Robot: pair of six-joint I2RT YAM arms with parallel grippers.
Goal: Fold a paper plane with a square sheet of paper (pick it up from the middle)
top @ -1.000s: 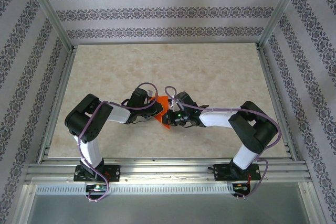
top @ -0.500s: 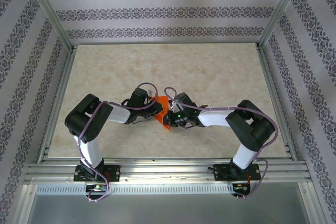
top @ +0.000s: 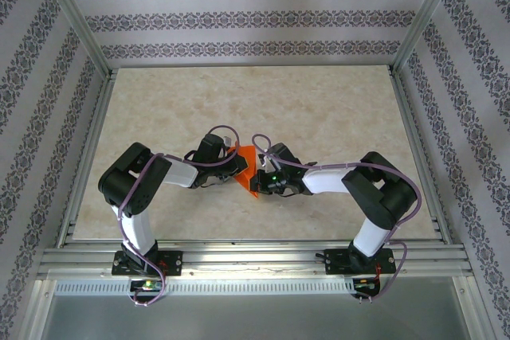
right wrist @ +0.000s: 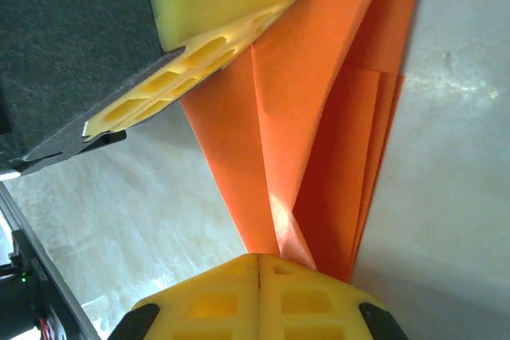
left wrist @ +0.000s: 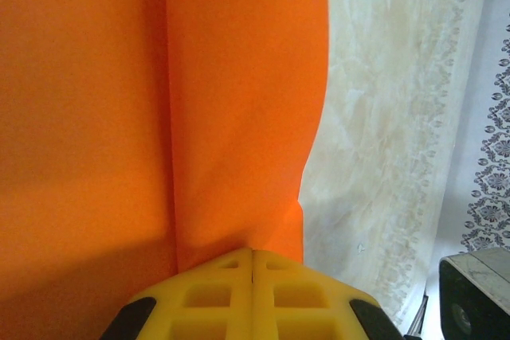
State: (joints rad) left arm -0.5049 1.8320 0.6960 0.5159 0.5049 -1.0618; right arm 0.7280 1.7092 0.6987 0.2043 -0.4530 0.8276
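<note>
**Both grippers pinched on the folded paper — a tear or a slip is the danger**

Seen from the wrists, each pair of yellow fingers is pressed together with paper between them. The right gripper [right wrist: 259, 259] is clamped on a narrow corner of the orange paper [right wrist: 319, 117], where several folded layers fan out from one point. The left gripper [left wrist: 253, 254] nips the sheet beside a long straight crease. Both hands are therefore closed tight on the same thin sheet.

That is where I judge the trouble lies. If the two arms draw apart, or twist against one another, the paper between them could rip along a crease. The right pinch takes in only a small tip, so a sideways tug could pull it free and let the layers spring open. And if either hand presses a fold while the layers sit askew, the crease would set crooked and the dart would come out lopsided.

From above, both arms rise from their bases at the near edge, bend sharply at the elbow and reach inward — the left gripper [top: 237, 166] from the left, the right gripper [top: 260, 173] from the right. They all but meet over the near middle of the table [top: 319, 109], with the orange paper [top: 249, 166] between them. Whether the paper touches the tabletop I cannot tell. Beyond lie bare marbled tabletop and the patterned back wall [top: 255, 17].
</note>
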